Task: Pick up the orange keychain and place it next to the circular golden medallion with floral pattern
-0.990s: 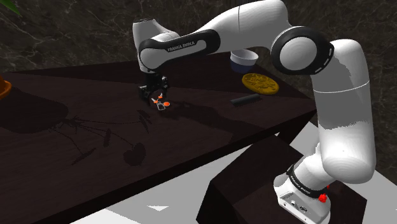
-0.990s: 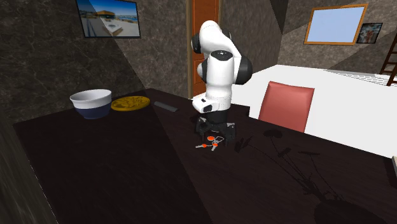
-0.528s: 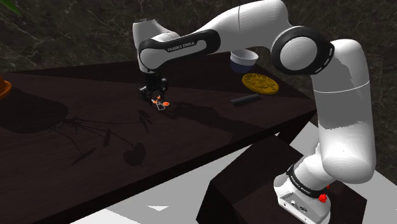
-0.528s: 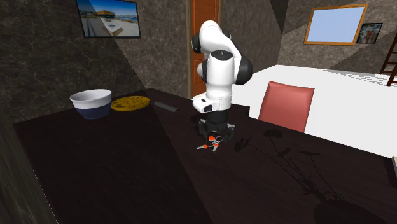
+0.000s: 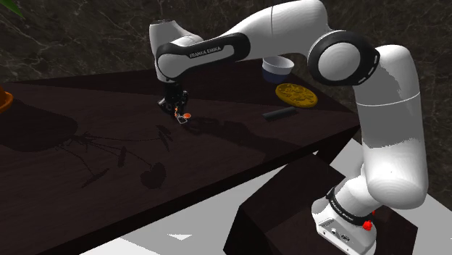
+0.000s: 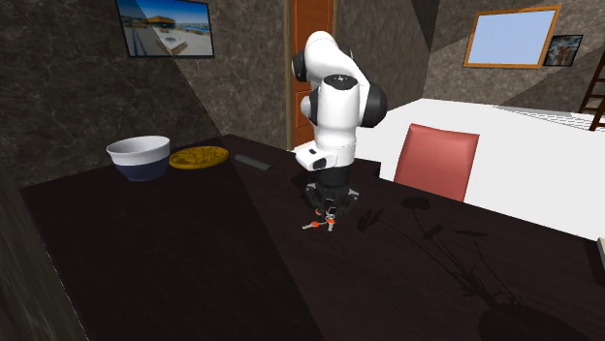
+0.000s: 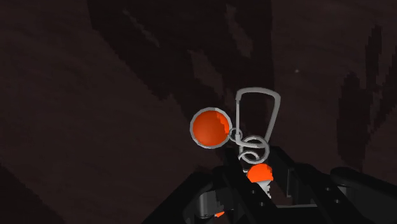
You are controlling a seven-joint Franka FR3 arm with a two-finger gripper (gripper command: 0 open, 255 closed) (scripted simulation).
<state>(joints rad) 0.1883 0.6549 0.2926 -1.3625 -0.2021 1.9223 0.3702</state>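
The orange keychain [image 5: 185,116] lies on the dark table [image 5: 217,156], near its middle. It has an orange disc [image 7: 210,128], a grey clip and rings, and a second orange piece between my fingers. My black gripper [image 5: 177,109] points straight down over it, and in the wrist view the gripper [image 7: 259,186] is shut on that second orange piece. From the second exterior view the keychain [image 6: 319,224] sits just under the gripper [image 6: 328,210]. The round golden medallion [image 5: 296,93] lies flat at the table's far right end in the shoulder view, well away from the keychain.
A white and blue bowl [image 5: 277,69] stands behind the medallion [image 6: 199,157]. A short dark bar [image 5: 279,114] lies in front of it. A red chair [image 6: 436,162] stands at the table's far side. An orange pot's edge [image 5: 3,98] shows at the shoulder view's left.
The fingers have come together from wide open and now clasp the keychain. The hand has stayed over the same spot on the table.
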